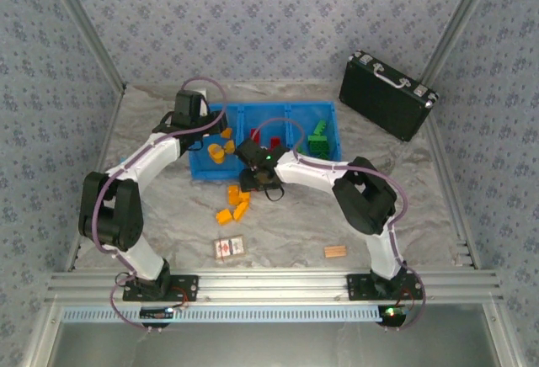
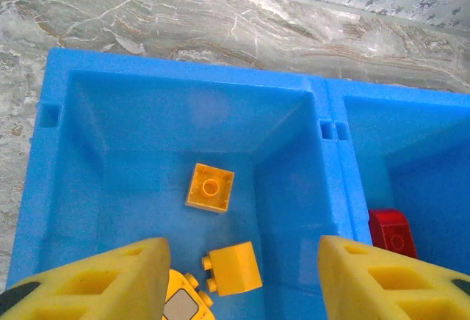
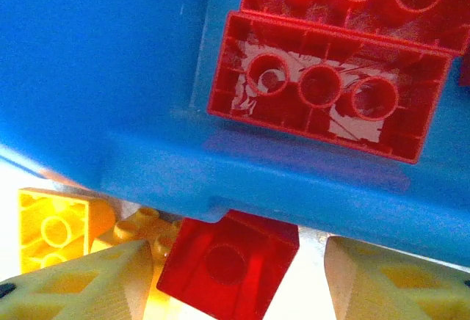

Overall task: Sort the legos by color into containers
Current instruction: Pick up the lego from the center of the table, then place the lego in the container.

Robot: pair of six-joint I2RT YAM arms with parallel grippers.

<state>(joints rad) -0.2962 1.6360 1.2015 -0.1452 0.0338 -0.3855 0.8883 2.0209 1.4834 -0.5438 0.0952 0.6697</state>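
Right claw point(image 3: 236, 276), fingers apart, sits around a small red plastic brick point(image 3: 224, 265) beside the blue plastic tray point(image 3: 110, 78), likely to lift it in.

The table point(image 1: 295, 224) before me is grey, marble-patterned stone. Toward its far side lies a bright blue three-compartment plastic tray point(image 1: 278, 108), and a black metal-edged case point(image 1: 387, 95) sits at the far right. Loose orange-yellow studded plastic bricks point(image 1: 233, 207) lie just in front of the tray, with one red studded brick point(image 3: 228, 265) just beside its wall. Nearer me lie a small red-and-white flat box point(image 1: 229, 247) and a tan wooden block point(image 1: 335, 252).
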